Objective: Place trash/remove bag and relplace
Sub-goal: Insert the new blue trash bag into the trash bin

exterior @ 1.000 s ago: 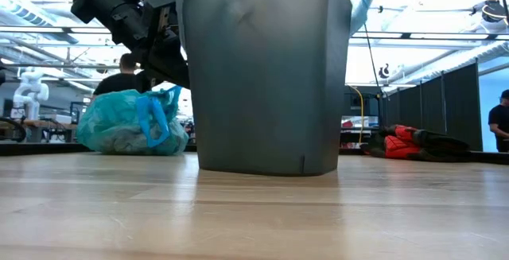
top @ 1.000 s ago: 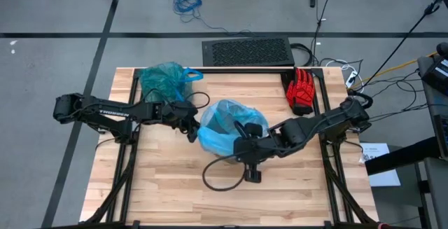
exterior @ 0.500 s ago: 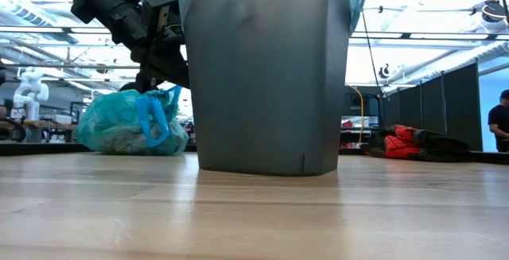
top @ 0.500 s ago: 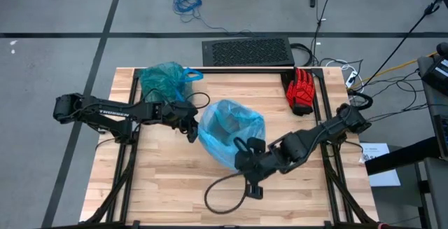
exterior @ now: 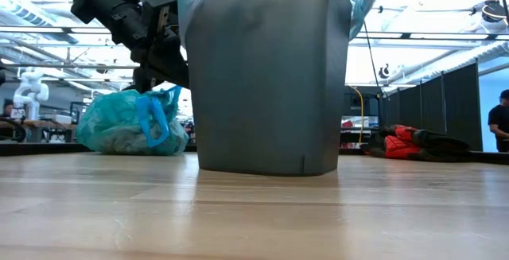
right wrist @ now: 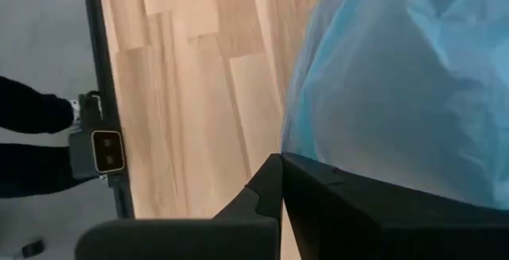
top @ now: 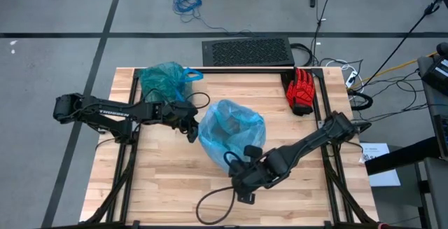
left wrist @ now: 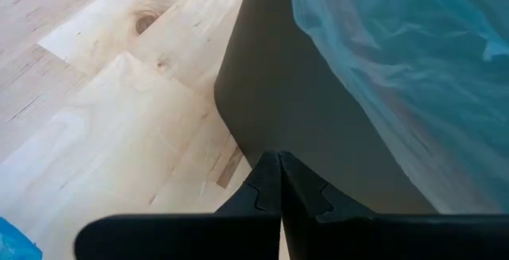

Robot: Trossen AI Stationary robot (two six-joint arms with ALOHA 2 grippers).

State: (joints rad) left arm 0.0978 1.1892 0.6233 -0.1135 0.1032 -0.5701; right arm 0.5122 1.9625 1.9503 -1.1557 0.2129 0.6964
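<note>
Bags: one teal bag [top: 163,80], one sky-blue bag [top: 231,127]; one bin [exterior: 262,77].

Even, bright overhead light; soft shadows on the worktop [top: 168,180]. Low view backlit by glaring ceiling lights [exterior: 429,5], the bin [exterior: 262,77] dark. Wrist views slightly soft.

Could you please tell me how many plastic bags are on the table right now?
2. The dark teal-green bag sits tied at the table's far left corner; the paler sky-blue bag lines the bin at the table's middle. Others could be hidden inside.
</note>
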